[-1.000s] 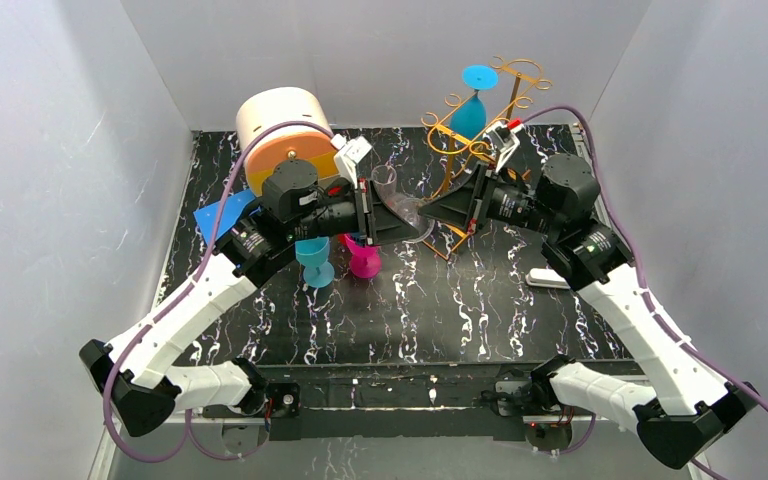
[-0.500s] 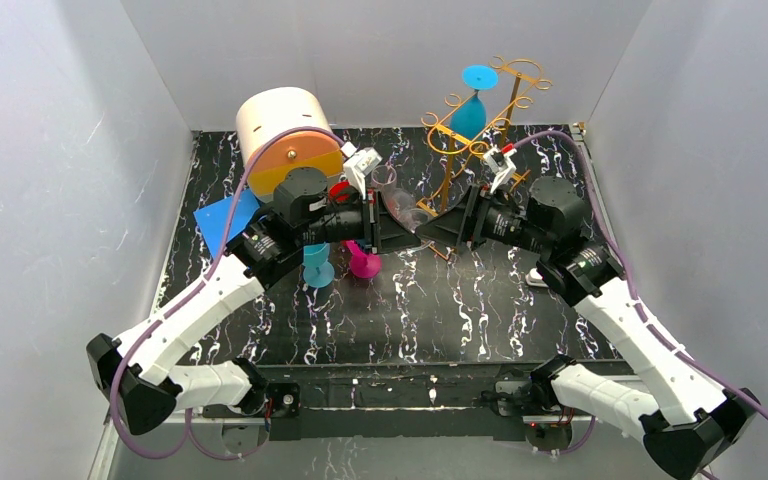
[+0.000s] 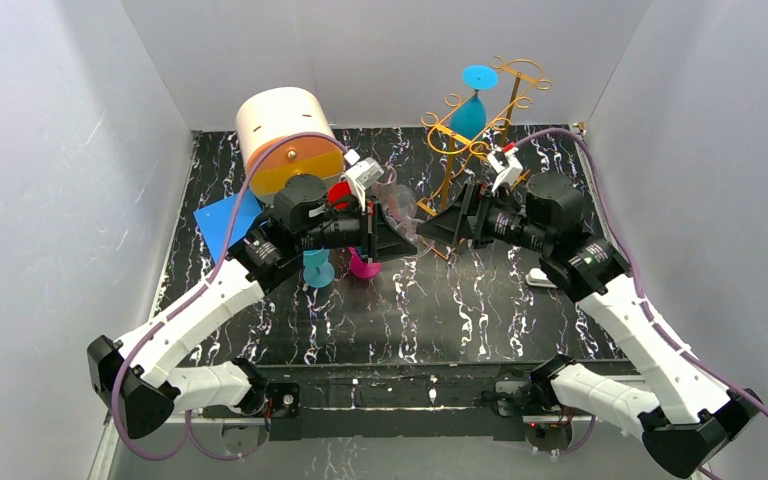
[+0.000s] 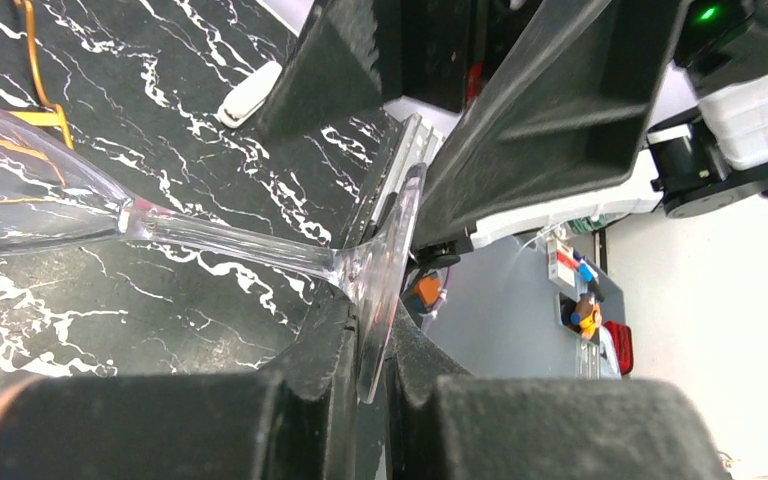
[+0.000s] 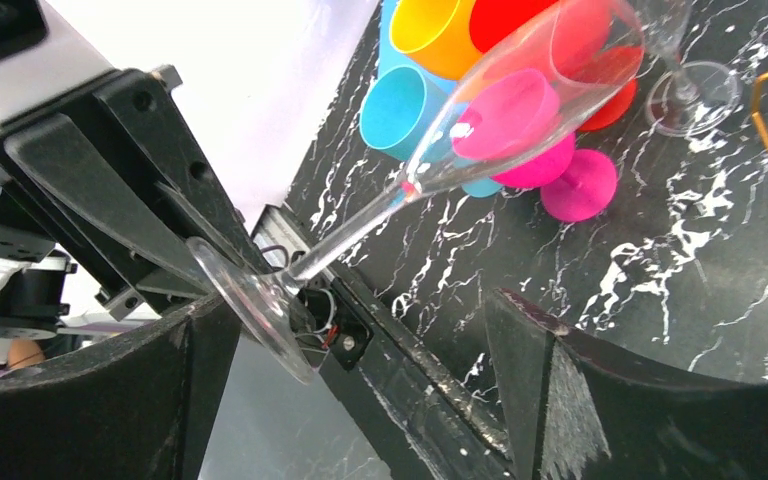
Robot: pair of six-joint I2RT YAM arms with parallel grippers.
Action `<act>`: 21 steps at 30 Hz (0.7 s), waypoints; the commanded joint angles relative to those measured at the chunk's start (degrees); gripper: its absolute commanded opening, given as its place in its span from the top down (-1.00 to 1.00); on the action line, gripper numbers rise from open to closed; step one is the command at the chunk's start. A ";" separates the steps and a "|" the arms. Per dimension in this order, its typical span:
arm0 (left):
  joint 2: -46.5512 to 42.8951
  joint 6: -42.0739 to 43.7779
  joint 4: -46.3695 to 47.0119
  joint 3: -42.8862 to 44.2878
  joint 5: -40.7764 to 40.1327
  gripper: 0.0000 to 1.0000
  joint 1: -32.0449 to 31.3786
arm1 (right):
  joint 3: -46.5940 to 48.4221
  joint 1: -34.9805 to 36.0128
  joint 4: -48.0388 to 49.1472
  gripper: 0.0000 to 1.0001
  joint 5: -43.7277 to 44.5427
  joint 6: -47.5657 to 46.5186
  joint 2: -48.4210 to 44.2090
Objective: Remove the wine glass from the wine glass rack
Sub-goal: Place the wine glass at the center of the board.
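The clear wine glass (image 3: 400,207) hangs tilted above the table between my two grippers, off the golden wire wine glass rack (image 3: 457,150) behind it. My left gripper (image 4: 375,350) is shut on the edge of the glass's round foot (image 4: 388,262), with stem and bowl (image 4: 30,205) pointing away from it. My right gripper (image 5: 360,305) stands wide open around that foot (image 5: 250,300), which lies near its left finger without being pinched. A blue wine glass (image 3: 472,103) hangs upside down on the rack.
A cream and orange cylinder (image 3: 282,135) stands at the back left beside a blue sheet (image 3: 222,215). Teal (image 3: 315,265) and pink (image 3: 363,263) cups stand under the left gripper. Another clear glass (image 5: 695,88) stands near the rack. A white object (image 3: 545,278) lies at the right.
My right gripper has opened from shut and let go of the glass, drawing back a little. The left gripper keeps its hold on the foot.
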 commanded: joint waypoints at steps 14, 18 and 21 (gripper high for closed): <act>-5.69 14.37 -9.50 -2.09 20.22 1.00 -0.69 | -1.61 -18.39 10.33 -0.97 -17.66 4.15 3.34; -7.41 17.96 -10.05 -2.10 24.37 1.00 -0.66 | -10.77 -26.78 23.37 -0.97 -28.38 11.44 0.63; -7.26 18.09 -9.22 -2.23 27.00 1.00 -0.64 | -12.93 -28.04 26.30 -0.97 -32.36 12.40 0.30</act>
